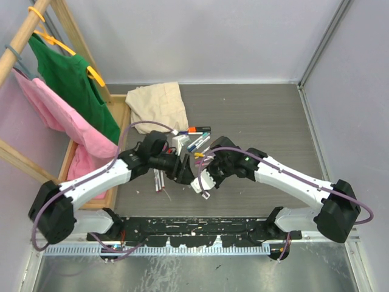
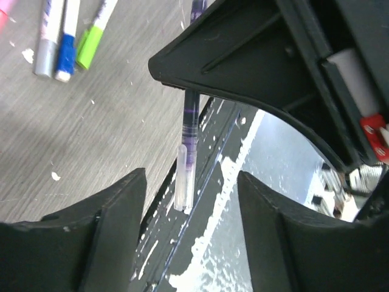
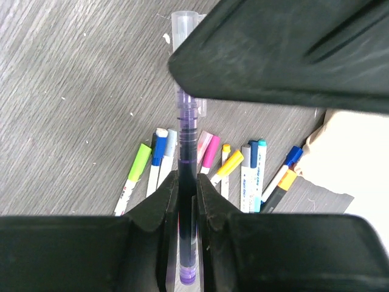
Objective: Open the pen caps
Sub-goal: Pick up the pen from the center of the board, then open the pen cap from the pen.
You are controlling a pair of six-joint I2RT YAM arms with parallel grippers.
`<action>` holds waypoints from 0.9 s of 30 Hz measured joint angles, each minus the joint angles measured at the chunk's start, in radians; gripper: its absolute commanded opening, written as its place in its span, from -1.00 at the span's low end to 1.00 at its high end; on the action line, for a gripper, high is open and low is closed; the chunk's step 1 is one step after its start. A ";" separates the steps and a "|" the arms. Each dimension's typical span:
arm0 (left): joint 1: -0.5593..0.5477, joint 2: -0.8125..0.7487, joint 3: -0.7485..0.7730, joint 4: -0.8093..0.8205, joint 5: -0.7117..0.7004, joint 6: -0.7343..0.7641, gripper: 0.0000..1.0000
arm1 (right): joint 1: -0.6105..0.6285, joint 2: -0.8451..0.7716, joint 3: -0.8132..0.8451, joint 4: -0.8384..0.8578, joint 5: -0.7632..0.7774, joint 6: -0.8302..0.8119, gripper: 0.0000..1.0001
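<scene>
- The see-through plastic pen cap (image 2: 184, 182) sits on one end of a thin purple pen (image 3: 184, 164). The pen is up in the air over the grey tabletop (image 1: 255, 121), in the middle between the two arms.
- The right fingers (image 3: 155, 210) are clenched on the other end of the pen, one on each side of it. In the right wrist view the pen points to 12 o'clock. The cap is at the far tip, partly hidden behind a black part of the left arm.
- The left fingers (image 2: 109, 213) are spread apart and grasp nothing. The cap is in the gap between them and touches neither one.
- More thin white pens (image 3: 129, 185) lie on the tabletop under the held pen, with their small caps on. There is a light green cap (image 3: 141, 158), a blue cap (image 3: 159, 151), a pink cap (image 3: 211, 151) and a yellow cap (image 3: 232, 161).
- At 12 o'clock from those pens lies a thicker dark marker with an orange cap (image 3: 285, 180).
- In the top view a crumpled cream cloth (image 1: 157, 103) lies at 11 o'clock from the fingers.
- At 10 o'clock stands a wooden clothes rack (image 1: 24, 30) with a green top (image 1: 73, 79) and a pink top (image 1: 55, 115) hanging on it.
</scene>
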 measured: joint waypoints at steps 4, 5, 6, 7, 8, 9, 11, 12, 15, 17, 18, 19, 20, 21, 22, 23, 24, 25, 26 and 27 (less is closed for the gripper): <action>0.012 -0.182 -0.103 0.113 -0.073 -0.046 0.52 | -0.029 0.000 0.031 -0.017 -0.028 0.028 -0.98; 0.014 -0.235 -0.135 0.156 -0.100 -0.060 0.58 | -0.040 0.000 0.040 -0.021 -0.041 0.037 -0.99; 0.016 -0.283 -0.163 0.193 -0.126 -0.072 0.65 | -0.051 0.000 0.050 -0.028 -0.056 0.048 -0.99; 0.016 -0.328 -0.191 0.231 -0.154 -0.087 0.72 | -0.060 0.000 0.060 -0.032 -0.070 0.061 -0.98; 0.016 -0.379 -0.226 0.276 -0.189 -0.103 0.84 | -0.067 0.000 0.068 -0.034 -0.083 0.078 -0.99; 0.016 -0.422 -0.255 0.311 -0.217 -0.121 0.91 | -0.072 -0.001 0.074 -0.035 -0.093 0.097 -0.99; 0.016 -0.512 -0.324 0.399 -0.290 -0.164 0.99 | -0.087 -0.008 0.082 -0.032 -0.119 0.154 -0.99; 0.016 -0.552 -0.358 0.449 -0.327 -0.193 0.99 | -0.096 -0.012 0.083 -0.028 -0.130 0.184 -0.99; 0.016 -0.643 -0.447 0.586 -0.437 -0.284 0.97 | -0.136 -0.029 0.094 -0.010 -0.179 0.312 -0.99; 0.016 -0.676 -0.484 0.644 -0.501 -0.341 0.95 | -0.157 -0.037 0.107 0.023 -0.199 0.401 -0.99; 0.016 -0.685 -0.497 0.671 -0.532 -0.373 0.94 | -0.172 -0.039 0.112 0.040 -0.204 0.434 -0.99; 0.016 -0.688 -0.508 0.698 -0.560 -0.409 0.92 | -0.182 -0.043 0.115 0.071 -0.207 0.487 -0.99; 0.016 -0.688 -0.513 0.719 -0.582 -0.436 0.91 | -0.187 -0.045 0.117 0.094 -0.208 0.524 -0.99; 0.015 -0.681 -0.519 0.747 -0.605 -0.469 0.90 | -0.189 -0.046 0.117 0.121 -0.209 0.566 -0.99; 0.015 -0.672 -0.520 0.769 -0.624 -0.496 0.88 | -0.188 -0.046 0.117 0.145 -0.211 0.607 -0.99; 0.014 -0.657 -0.520 0.795 -0.644 -0.523 0.88 | -0.188 -0.044 0.117 0.164 -0.211 0.644 -0.99; 0.010 -0.643 -0.520 0.815 -0.658 -0.541 0.87 | -0.188 -0.043 0.117 0.179 -0.211 0.673 -0.99; 0.002 -0.621 -0.520 0.841 -0.683 -0.561 0.86 | -0.188 -0.042 0.117 0.197 -0.211 0.707 -0.99; -0.006 -0.603 -0.520 0.856 -0.702 -0.571 0.85 | -0.188 -0.040 0.117 0.214 -0.211 0.737 -0.99; -0.015 -0.584 -0.518 0.866 -0.719 -0.581 0.83 | -0.187 -0.039 0.117 0.229 -0.210 0.761 -0.98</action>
